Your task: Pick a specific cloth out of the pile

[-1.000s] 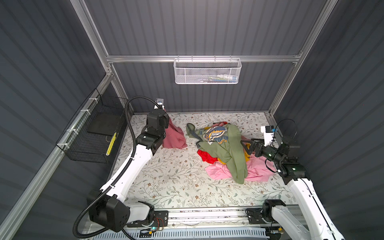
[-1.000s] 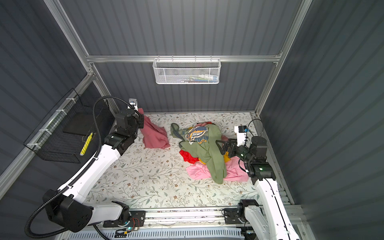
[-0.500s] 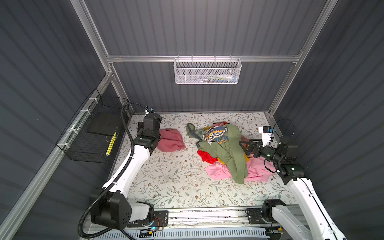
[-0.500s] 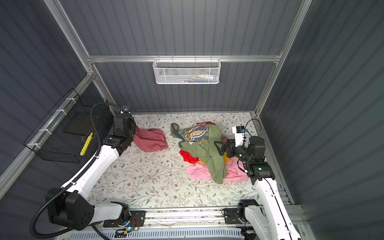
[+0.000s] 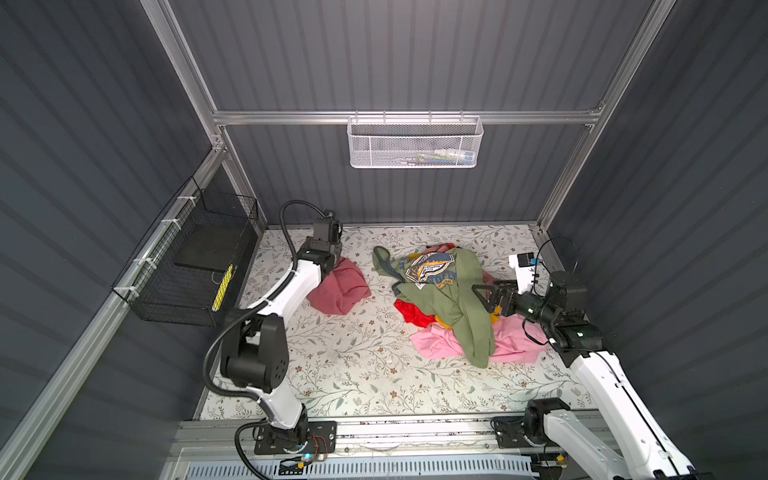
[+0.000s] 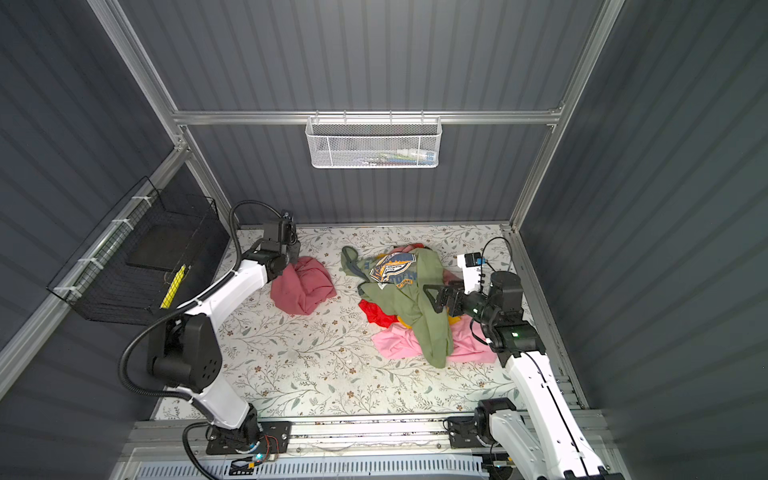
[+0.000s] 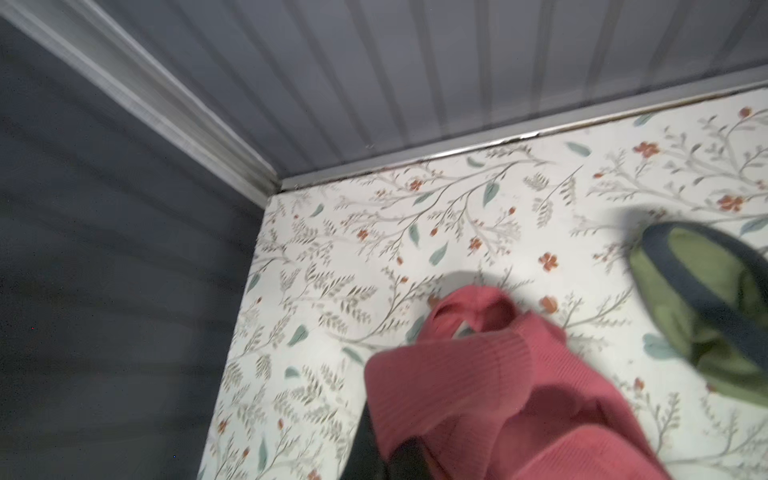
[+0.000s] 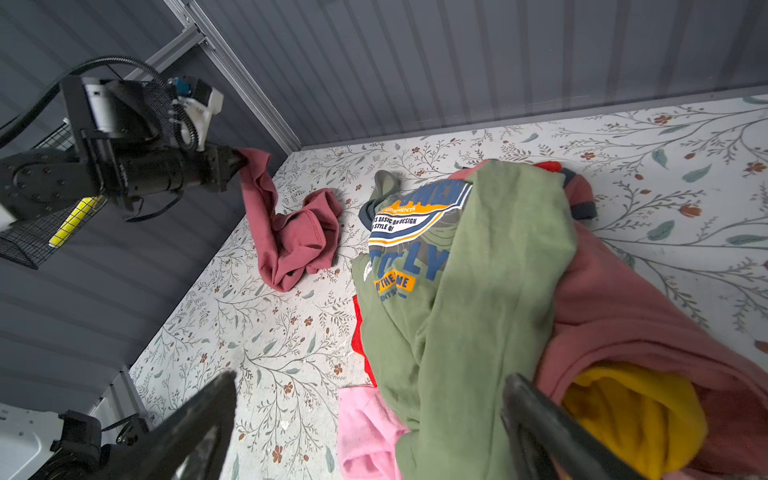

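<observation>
- The dusty salmon-pink cloth [image 5: 340, 286] is already out of the pile [image 6: 405, 309]. It lies well apart from it, near the back-left corner of the floral tabletop [image 5: 353, 365].
- The left gripper [image 8: 236, 163] is clamped on one edge of it (the rest slumps bunched on the surface), so only the release seems left.
- The right gripper [image 5: 478, 297] hovers at the pile's right side, jaws wide, holding nothing.
- The cloth is plain muted rose, soft and crumpled, with a ribbed hem showing in the left wrist view.

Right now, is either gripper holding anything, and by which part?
The left gripper is shut on the cloth, pinching one bunched end; the rest trails onto the table. The right gripper is open and empty.
</observation>
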